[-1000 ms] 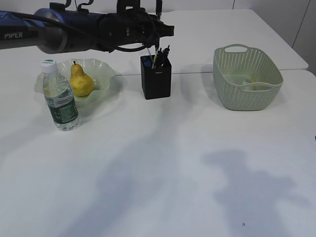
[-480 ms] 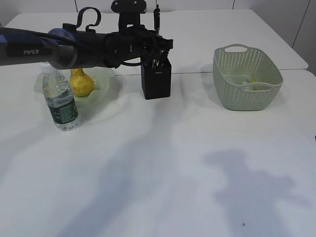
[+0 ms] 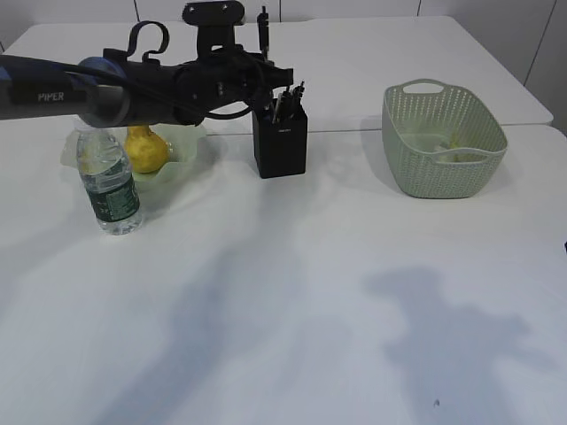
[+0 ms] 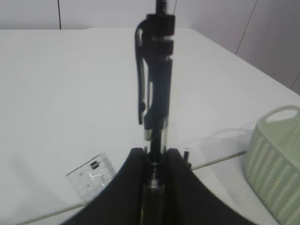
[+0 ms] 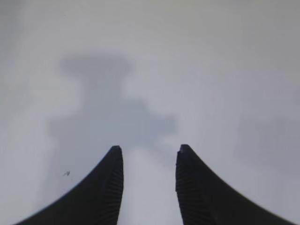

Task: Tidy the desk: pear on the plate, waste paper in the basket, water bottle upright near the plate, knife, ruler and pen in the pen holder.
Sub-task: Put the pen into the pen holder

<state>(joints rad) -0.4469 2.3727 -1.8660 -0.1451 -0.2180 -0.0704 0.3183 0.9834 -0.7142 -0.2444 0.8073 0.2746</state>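
My left gripper point(image 3: 269, 71) is shut on a black pen point(image 3: 263, 22) and holds it upright just above and left of the black pen holder point(image 3: 280, 142). In the left wrist view the pen point(image 4: 157, 89) stands up from the jaws point(image 4: 154, 157). The end of the clear ruler point(image 4: 92, 180) shows below them to the left. The holder has pens sticking out of it. The yellow pear point(image 3: 146, 149) sits on the pale green plate point(image 3: 188, 142). The water bottle point(image 3: 108, 181) stands upright in front of the plate. Waste paper point(image 3: 454, 146) lies in the green basket point(image 3: 443, 142). My right gripper point(image 5: 149, 154) is open and empty over bare table.
The basket's rim also shows at the right edge of the left wrist view point(image 4: 276, 159). A seam between two white tables runs behind the holder. The right arm is out of the exterior view; its shadow lies on the table at the front right.
The left arm came down towards the pen holder, then shifted a little to the left, still holding the pen upright. Nothing else moved.
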